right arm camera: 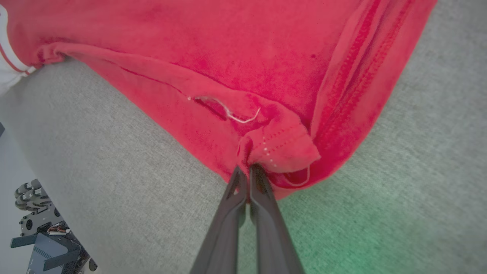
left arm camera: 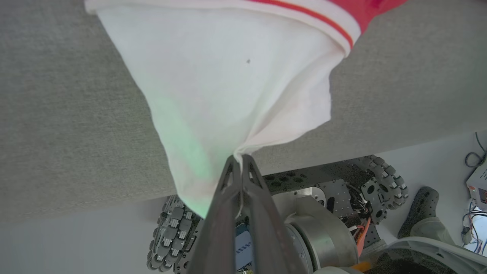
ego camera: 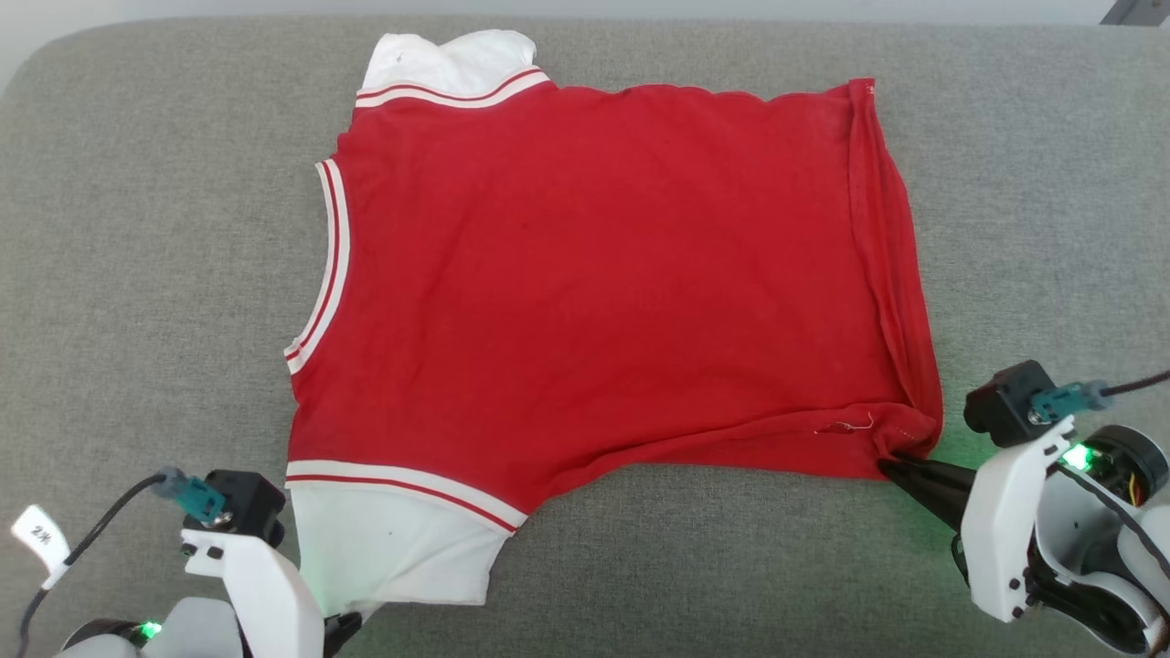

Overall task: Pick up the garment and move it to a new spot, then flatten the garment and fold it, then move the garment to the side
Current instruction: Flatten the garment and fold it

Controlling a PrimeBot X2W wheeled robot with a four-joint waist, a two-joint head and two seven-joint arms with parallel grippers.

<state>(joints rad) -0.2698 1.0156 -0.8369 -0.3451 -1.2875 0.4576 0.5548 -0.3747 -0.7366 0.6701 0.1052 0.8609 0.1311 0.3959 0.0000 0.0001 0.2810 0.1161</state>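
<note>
Arms: we see both forearms low at the near edge of the head view, one at each near corner of the garment (ego camera: 594,292).

- Right gripper (right arm camera: 247,169): comes in from the lower right, long dark fingers pressed together and pointing up-left. It pinches the bunched near corner of the red hem.
- Left gripper (left arm camera: 239,158): fingers pressed together on the tip of the near white sleeve (left arm camera: 228,87). The sleeve cloth fans out from the pinch point into a cone. In the head view the pale wrist shell covers most of this gripper.

Garment: spread flat across the middle of the surface, plain red side up.

- The striped neck trim (ego camera: 320,274) faces left and the hem lies to the right.
- A second white sleeve (ego camera: 448,59) lies at the far left corner.
- The right side seam is folded over into a long ridge.
- The near edge rides up in a shallow curve between the two grips.
- A loose white thread (right arm camera: 239,116) lies just beside the right pinch.

Nothing lies between the grippers and the cloth.

Surface: grey woven cushion (ego camera: 137,274) with rounded far corners, tinted green by the wrist lights near each gripper.

Room, from the left wrist view: pale floor below the cushion edge, the robot's wheeled base (left arm camera: 171,236), a dark shoe (left arm camera: 422,205), and cables at the right edge. A small white tag (ego camera: 41,535) hangs on the left arm's cable.
</note>
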